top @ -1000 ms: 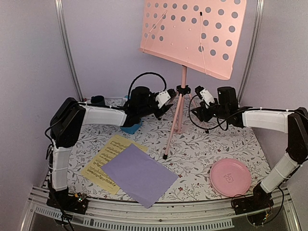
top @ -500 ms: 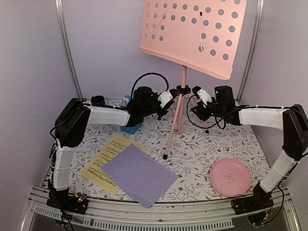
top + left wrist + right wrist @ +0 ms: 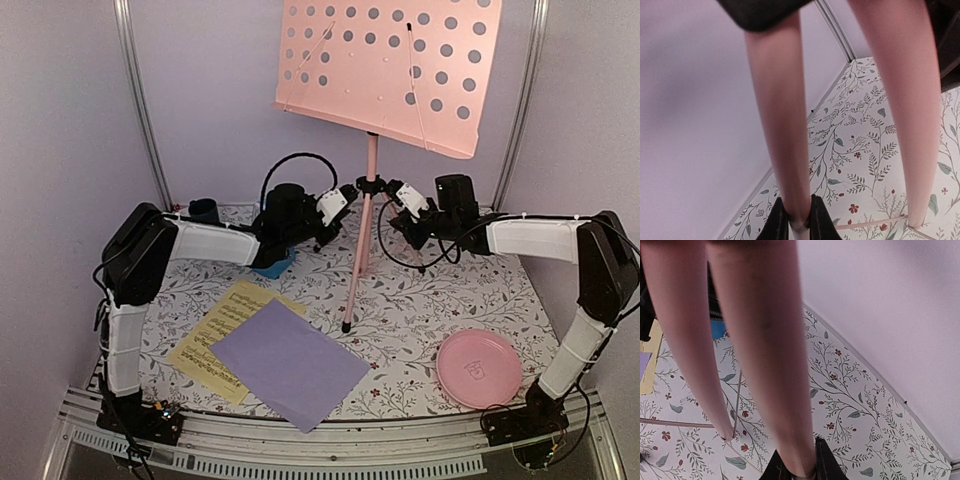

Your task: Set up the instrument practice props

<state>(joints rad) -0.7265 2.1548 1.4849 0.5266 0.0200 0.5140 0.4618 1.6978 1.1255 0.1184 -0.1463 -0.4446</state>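
Observation:
The pink tripod music stand [image 3: 364, 215] stands at the back middle, its perforated desk [image 3: 385, 70] high above. My left gripper [image 3: 348, 197] is shut on one pink leg [image 3: 782, 135]. My right gripper [image 3: 390, 192] is shut on another leg [image 3: 765, 355] from the other side. The lavender sheet [image 3: 290, 363] lies over the yellow sheet [image 3: 218, 335] at the front left. The blue metronome [image 3: 272, 264] is mostly hidden behind my left arm.
A round pink plate [image 3: 479, 368] lies at the front right. A small dark blue cup [image 3: 204, 209] stands at the back left corner. The walls and metal frame posts close in the back and sides.
The stand with its desk has shifted left and slightly toward the back. Both grippers have closed on its legs.

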